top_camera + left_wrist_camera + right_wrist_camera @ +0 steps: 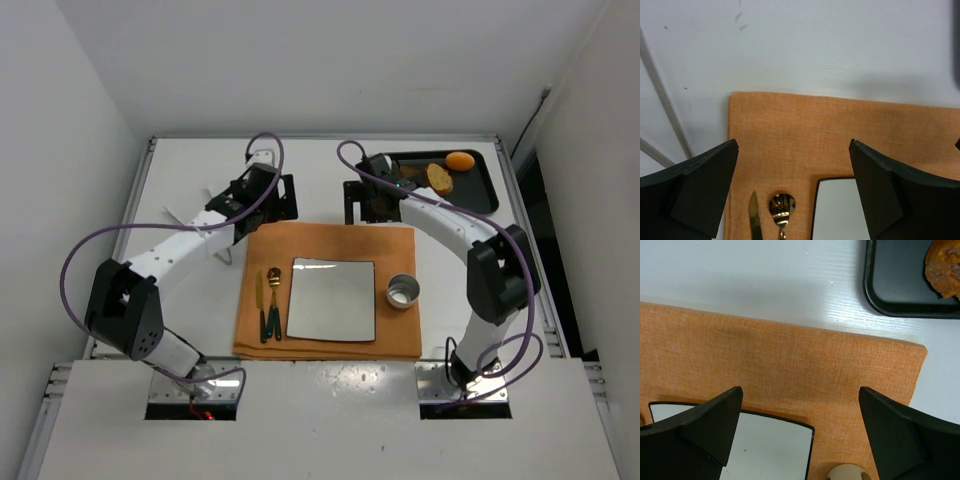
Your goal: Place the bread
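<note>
I cannot make out the dark croissant in any view; my right arm crosses the left part of the black tray [485, 195] and may hide it. My right gripper [366, 203] is open and empty over the far edge of the orange mat [330, 240], just left of the tray. In the right wrist view the gripper [801, 432] shows mat between its jaws, and the tray corner [890, 300] sits at the upper right. My left gripper [272, 197] is open and empty at the mat's far left corner; its wrist view [794, 187] shows mat below it.
On the tray lie a tan toasted slice [439, 178] [944, 267] and a round orange fruit [459, 160]. On the mat are a square plate [332, 298], a small metal cup [403, 291], and a gold knife [260, 300] and spoon [274, 295].
</note>
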Motion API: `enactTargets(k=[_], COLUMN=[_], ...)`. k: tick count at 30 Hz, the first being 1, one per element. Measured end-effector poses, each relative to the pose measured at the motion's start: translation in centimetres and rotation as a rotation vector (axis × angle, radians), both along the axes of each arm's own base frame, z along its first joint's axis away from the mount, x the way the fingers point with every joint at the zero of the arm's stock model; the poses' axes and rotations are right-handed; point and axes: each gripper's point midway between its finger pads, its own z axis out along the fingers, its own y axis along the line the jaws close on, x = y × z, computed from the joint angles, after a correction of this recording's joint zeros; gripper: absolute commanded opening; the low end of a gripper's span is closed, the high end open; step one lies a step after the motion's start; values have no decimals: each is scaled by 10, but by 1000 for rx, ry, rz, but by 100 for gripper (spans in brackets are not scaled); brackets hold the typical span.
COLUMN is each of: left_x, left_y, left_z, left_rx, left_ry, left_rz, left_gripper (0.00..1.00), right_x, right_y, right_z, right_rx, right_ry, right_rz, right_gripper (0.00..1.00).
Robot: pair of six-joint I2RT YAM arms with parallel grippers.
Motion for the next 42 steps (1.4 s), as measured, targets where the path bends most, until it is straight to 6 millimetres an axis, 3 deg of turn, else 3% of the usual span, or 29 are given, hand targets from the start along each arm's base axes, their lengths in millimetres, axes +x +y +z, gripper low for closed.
enactTargets(k=[4,9,12,20,26,32,42], left_x=[7,11,5,-12,-29,-14,-9], left_y=[25,92,120,151,175,176,184], left_z=[-1,-11,-17,-35,-82,-119,-141], left_rx=[19,10,14,-54,-67,-10,19], left_ry=[-8,53,87,171,285,376,407], left_rz=[89,304,412,604,735,742,771], left_gripper=[100,100,100,100,100,100,100], right_x=[2,5,5,5,6,5,4], right_y=[-2,-9,-10,-11,-9,-9,-6], right_z=[-3,-2,2,20,20,18,17], right_rx=[-14,-41,-42,-17,-7,-5,7], right_ry=[-5,-21,-31,-77,-79,-75,-69], right_rz=[-16,-45,-51,-55,-50,-47,-37], right_gripper=[100,100,100,100,100,100,100])
